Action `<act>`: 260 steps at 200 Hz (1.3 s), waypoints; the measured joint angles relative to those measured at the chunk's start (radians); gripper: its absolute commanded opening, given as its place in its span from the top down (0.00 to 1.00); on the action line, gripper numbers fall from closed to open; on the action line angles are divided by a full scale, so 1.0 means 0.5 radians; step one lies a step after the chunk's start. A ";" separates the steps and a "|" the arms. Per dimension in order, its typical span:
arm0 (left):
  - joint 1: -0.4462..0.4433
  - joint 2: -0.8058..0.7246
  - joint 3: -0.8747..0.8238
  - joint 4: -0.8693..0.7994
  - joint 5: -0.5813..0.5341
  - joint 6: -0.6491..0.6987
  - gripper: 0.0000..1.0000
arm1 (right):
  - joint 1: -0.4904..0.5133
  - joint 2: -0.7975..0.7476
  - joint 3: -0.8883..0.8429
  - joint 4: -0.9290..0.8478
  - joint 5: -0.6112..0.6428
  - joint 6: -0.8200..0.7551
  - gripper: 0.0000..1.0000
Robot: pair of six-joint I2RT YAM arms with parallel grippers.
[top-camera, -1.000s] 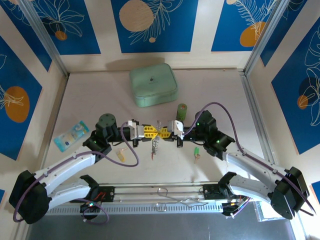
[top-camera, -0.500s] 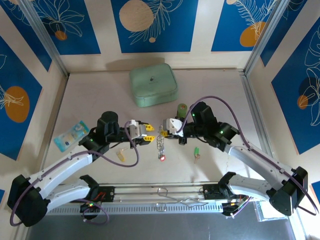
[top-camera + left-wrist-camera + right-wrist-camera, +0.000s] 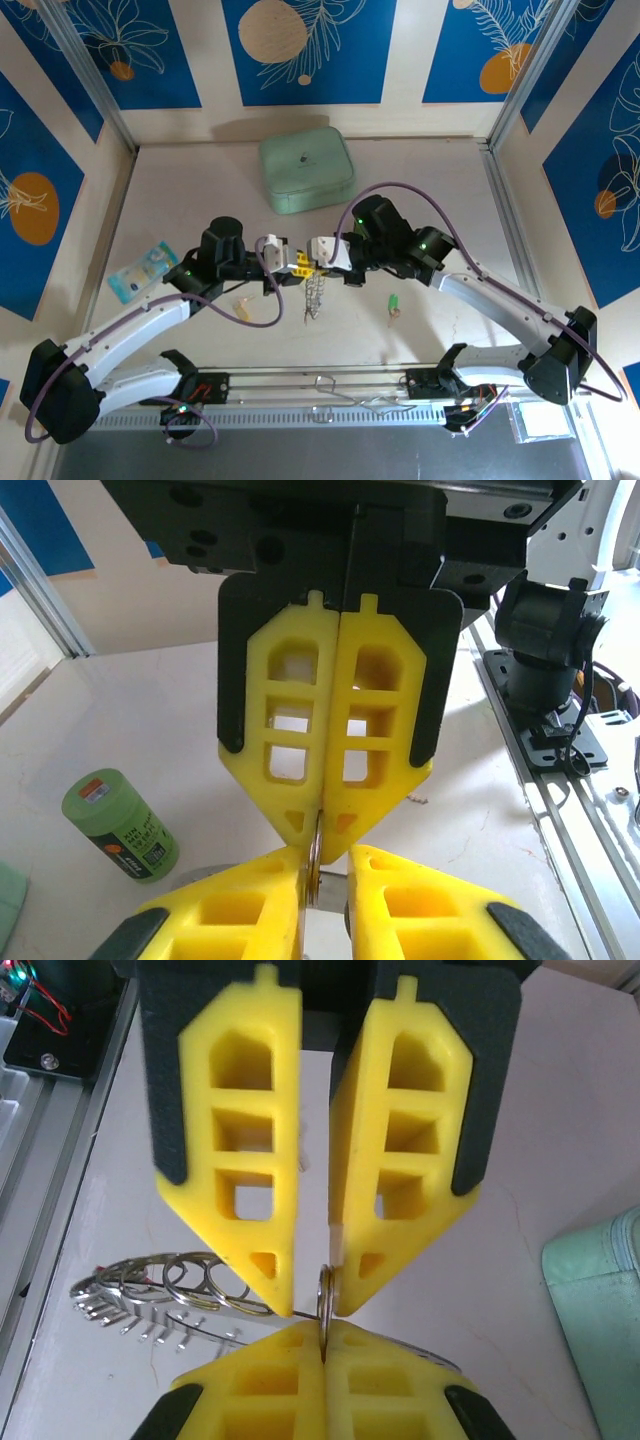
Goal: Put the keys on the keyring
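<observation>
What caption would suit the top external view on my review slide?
Left claw and right claw meet above the table, only the right pinching the keyring; a green key lies loose nearby.

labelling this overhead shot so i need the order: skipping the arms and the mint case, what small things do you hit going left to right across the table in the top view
blue packet → pale yellow key → silvery keyring → green key

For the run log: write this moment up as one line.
left gripper: slightly open at keyring | right gripper: shut on keyring | keyring: hanging between them | green key: lying loose
</observation>
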 measured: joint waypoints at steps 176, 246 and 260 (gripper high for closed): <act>-0.021 0.176 -0.534 1.692 0.061 -0.900 1.00 | -0.394 -0.541 -0.889 1.154 -0.771 0.690 0.68; -0.034 0.177 -0.534 1.834 0.114 -0.999 1.00 | -0.356 -0.497 -0.896 1.418 -0.768 0.842 0.71; -0.039 0.179 -0.534 1.843 0.123 -1.005 1.00 | -0.334 -0.482 -0.896 1.446 -0.779 0.850 0.74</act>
